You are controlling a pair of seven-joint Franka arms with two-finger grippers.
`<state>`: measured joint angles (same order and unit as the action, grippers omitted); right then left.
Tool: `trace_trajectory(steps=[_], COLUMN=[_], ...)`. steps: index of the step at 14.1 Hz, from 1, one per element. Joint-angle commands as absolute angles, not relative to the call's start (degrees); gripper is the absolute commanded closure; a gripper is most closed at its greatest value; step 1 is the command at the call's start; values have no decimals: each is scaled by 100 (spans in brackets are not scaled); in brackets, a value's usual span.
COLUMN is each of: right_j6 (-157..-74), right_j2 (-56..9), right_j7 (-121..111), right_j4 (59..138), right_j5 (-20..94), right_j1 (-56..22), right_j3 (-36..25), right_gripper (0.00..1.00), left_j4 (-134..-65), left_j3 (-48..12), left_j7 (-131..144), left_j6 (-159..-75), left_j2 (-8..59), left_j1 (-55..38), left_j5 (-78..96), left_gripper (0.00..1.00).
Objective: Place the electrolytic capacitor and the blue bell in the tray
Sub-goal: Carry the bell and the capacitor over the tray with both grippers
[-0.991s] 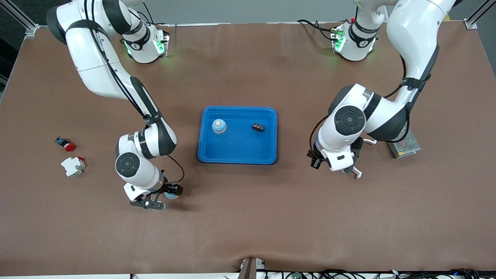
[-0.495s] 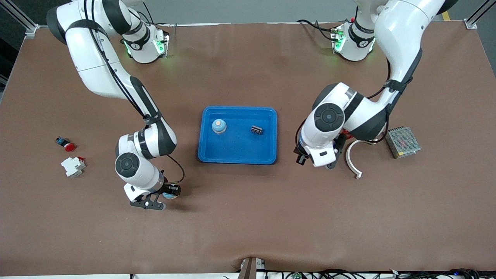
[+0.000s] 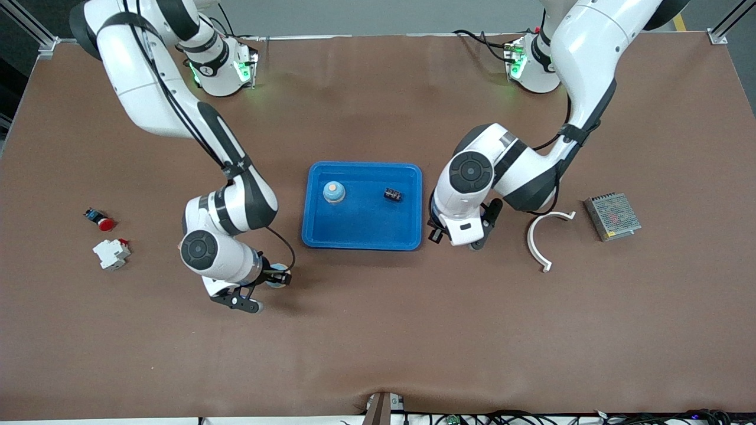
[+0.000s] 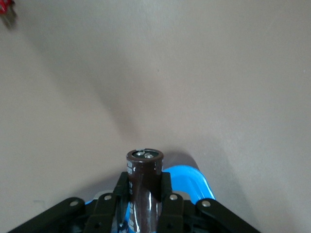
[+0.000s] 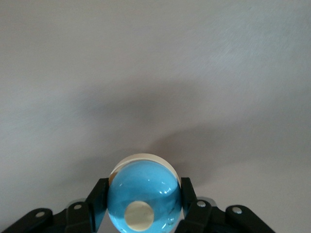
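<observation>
I'm seeing glossy blue plastic on my bell [image 5: 144, 194], a shiny dark brown sleeve with a metal top on my capacitor [image 4: 144, 187]. Tray [image 3: 361, 237] is looking like smooth plastic, table [image 3: 378, 330] matt brown, fingers [image 5: 188, 194] matt black.

White arms with black joint bands, black cables, green-lit bases.

the front camera looks down from high across the bench [image 3: 378, 330], facing both robot bases along the top edge and taking in the whole brown surface with the tray [image 3: 362, 236] at centre. the left wrist camera sits close over the left hand [image 4: 145, 194], its capacitor [image 4: 144, 184] and a corner of the tray. the right wrist camera looks closely past the right hand [image 5: 144, 196] and blue bell [image 5: 144, 194] to bare bench.
</observation>
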<state>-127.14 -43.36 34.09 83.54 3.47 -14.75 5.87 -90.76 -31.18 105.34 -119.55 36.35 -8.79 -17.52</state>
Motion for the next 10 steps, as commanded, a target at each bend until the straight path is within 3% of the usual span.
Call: trace_trajectory(steps=[1, 3, 7, 10], right_j6=[-12709, -12875, -14165, -14344], right_j2=[-3605, -3227, -2471, -2417], right_j7=[3901, 4104, 4604, 5184], right_j4=[9094, 9621, 11185, 11373], right_j5=[439, 439, 439, 431], right_j1=[-1634, -1836, -2231, -2609], right_j3=[642, 633, 633, 624], right_gripper=[100, 100, 100, 100], left_j4=[-8903, -8859, -8868, -8903], left_j3=[-3085, -3085, -3085, -3067], left_j7=[10678, 10766, 11257, 11662], left_j6=[-12076, -12120, -12338, -12699], left_j2=[3779, 3867, 4104, 4385], left_j1=[-1150, -1326, -1537, -1731], left_j5=[-1723, -1723, -1723, -1775], left_gripper=[100, 100, 100, 100])
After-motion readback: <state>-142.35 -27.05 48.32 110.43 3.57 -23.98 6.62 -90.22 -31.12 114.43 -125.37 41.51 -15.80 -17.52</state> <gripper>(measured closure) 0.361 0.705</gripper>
